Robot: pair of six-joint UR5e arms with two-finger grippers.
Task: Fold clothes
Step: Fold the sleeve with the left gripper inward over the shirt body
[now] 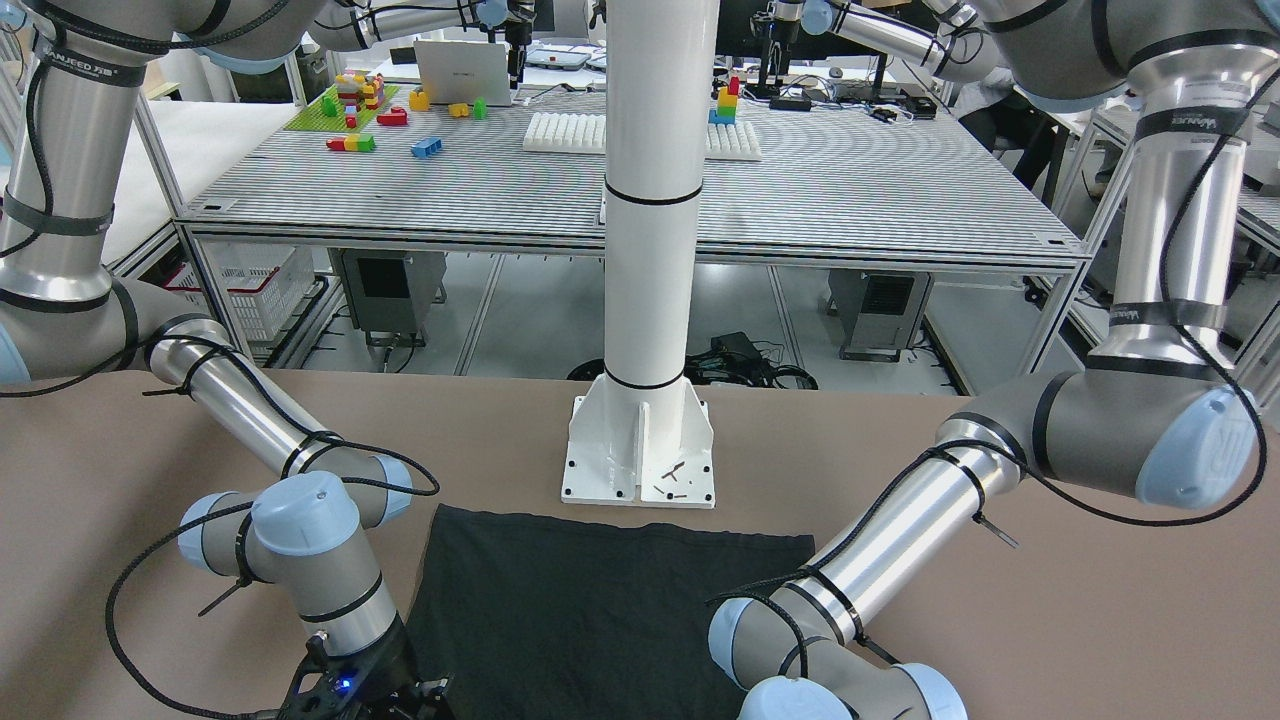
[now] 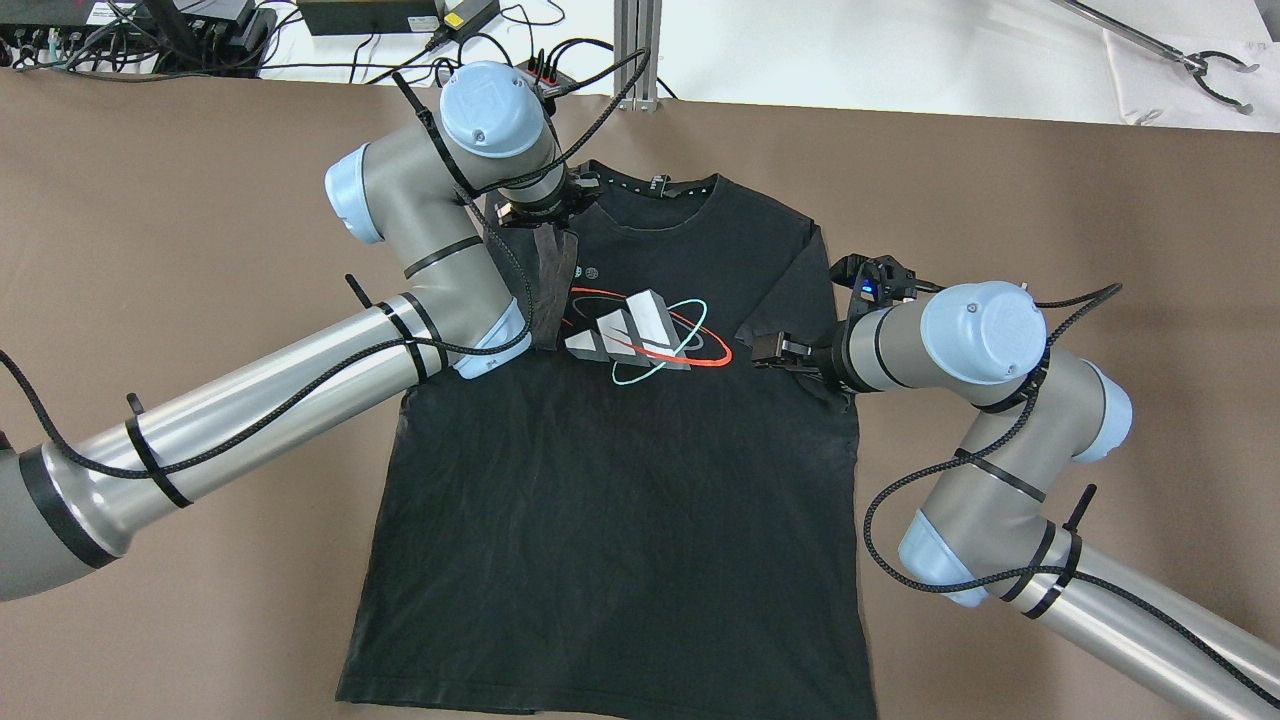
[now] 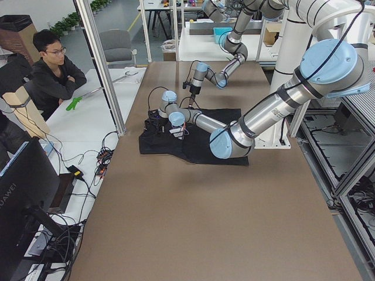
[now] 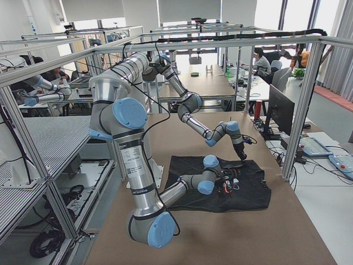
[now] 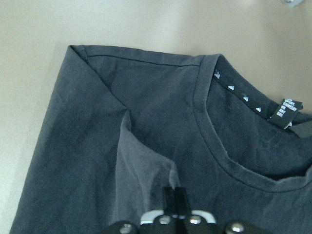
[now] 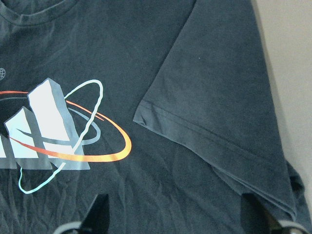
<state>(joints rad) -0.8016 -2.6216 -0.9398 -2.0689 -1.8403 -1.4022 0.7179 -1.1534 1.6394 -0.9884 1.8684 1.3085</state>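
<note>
Black T-shirt [image 2: 620, 500] lies flat on brown table [image 2: 150, 250], print [image 2: 640, 335] up. Collar [image 2: 650, 190] at far end from robot, bottom hem near white pole base [image 1: 640, 450].

Left gripper [image 5: 174, 197] at shirt's left shoulder, just beside collar. Fingers pressed together on pinched ridge of fabric. Ridge raised off table, paler inner side showing.

Right gripper [image 6: 176, 217] over shirt's right side. Fingers spread wide, holding nothing. Right sleeve [image 6: 219, 97] lies inward over body, its hem just beside print.
</note>
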